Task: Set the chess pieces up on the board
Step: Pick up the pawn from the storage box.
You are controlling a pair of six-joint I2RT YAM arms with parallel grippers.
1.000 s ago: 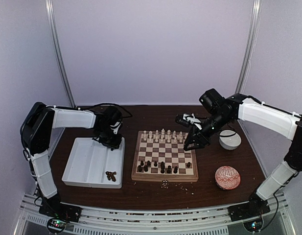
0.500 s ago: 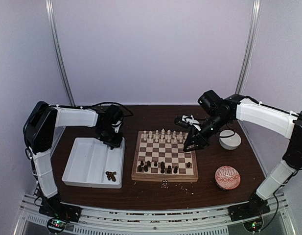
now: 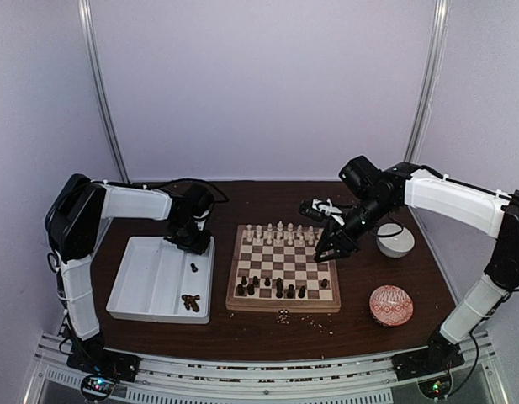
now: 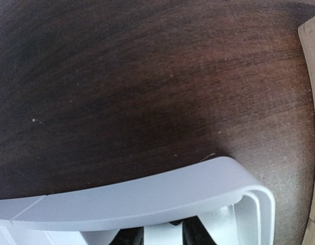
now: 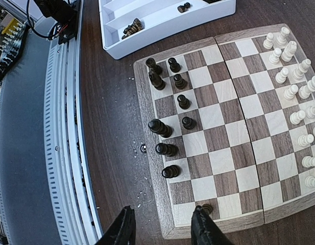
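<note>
Top external view, looking down on a dark table (image 3: 267,202). Shows the board (image 3: 284,263) lying flat at centre, between the two arms. Shows the cream chess pieces (image 3: 280,229) lined up in two rows along the far edge, seemingly close to complete, though too small to count. Shows the dark chess pieces (image 3: 278,289) only partly placed: about ten standing unevenly across the two nearest rows, with gaps. Shows more dark pieces lying in the white tray (image 3: 145,284) to the board's left, a small heap near its front right corner and one alone further back. Puts the right gripper (image 5: 165,229) well above the table at the board's right edge, fingers apart with nothing between them, one dark piece close by a fingertip in the right wrist view. Puts the left gripper (image 3: 188,241) over the tray's far right corner; cannot tell from any view whether parted or closed. Judged overall: past halfway, with the tray's dark pieces to carry across and the near rows to straighten.
</note>
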